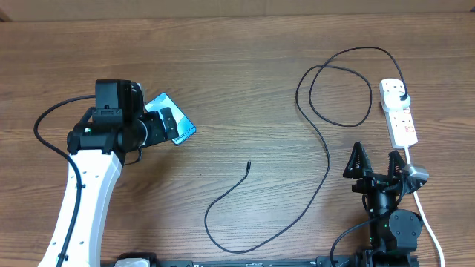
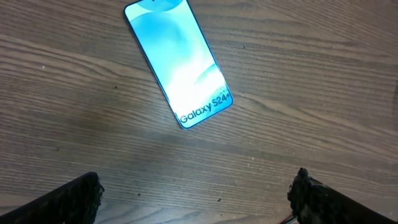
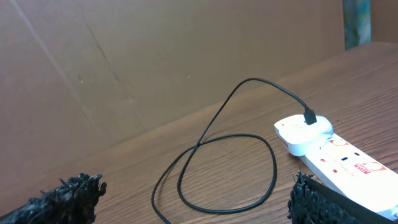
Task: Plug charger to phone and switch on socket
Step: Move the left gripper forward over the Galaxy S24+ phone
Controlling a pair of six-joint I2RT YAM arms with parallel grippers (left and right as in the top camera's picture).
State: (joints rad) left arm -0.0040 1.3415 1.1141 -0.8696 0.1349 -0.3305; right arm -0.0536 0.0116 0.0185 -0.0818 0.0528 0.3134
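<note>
My left hand (image 2: 196,190) hovers at the phone (image 2: 178,62), jaws spread fully, holding nothing. The phone lies flat on the counter (image 1: 245,67), long axis slanting, lettered end turned rightward. It's rigid and slick, I'd judge, best taken by its long edges. Right of the phone, well apart, the charger (image 1: 327,157) is limp; its connector tip (image 1: 248,164) points at the counter's far edge, so pinch just behind it. Farthest from the phone, my right hand (image 1: 376,157) gapes empty near the socket (image 1: 401,119).

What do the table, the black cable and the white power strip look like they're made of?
Table: brown wood-grain, matte, likely wood or laminate. Black cable: thin, flexible, coils loosely, probably rubbery plastic sheath. White power strip: smooth, slightly glossy moulded plastic, it seems.
</note>
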